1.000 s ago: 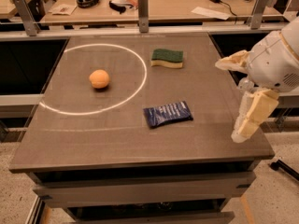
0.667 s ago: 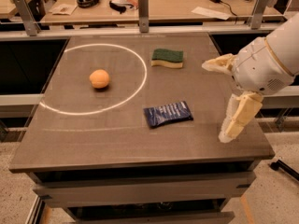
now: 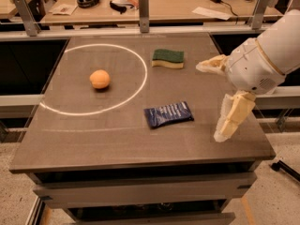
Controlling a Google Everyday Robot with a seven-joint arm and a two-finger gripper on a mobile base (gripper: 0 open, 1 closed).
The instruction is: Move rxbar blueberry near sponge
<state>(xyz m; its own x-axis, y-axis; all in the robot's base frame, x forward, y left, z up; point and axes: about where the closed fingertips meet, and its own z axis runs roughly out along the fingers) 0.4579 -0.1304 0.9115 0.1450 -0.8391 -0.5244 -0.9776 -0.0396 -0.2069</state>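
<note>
The hand (image 3: pixel 209 102) hangs over the right side of the worktop (image 3: pixel 93 139), its two pale fingers spread wide with nothing between them; that wide spread looks like readiness for a grasp not yet begun. The rxbar blueberry (image 3: pixel 168 115) lies flat just to the left of the hand's lower finger, clear of it, its long side slightly skewed to the worktop's front edge. Being so thin, it probably calls for a pinch from above across its narrow width. The sponge (image 3: pixel 168 58) sits further back, left of the upper finger, green side up. The strip between bar and sponge is bare, so a short carry toward the back looks unobstructed. The orange (image 3: pixel 100 78) rests far to the left, inside the white ring (image 3: pixel 140 86), well out of that path. The worktop's right edge runs close below the hand, leaving little margin there.
</note>
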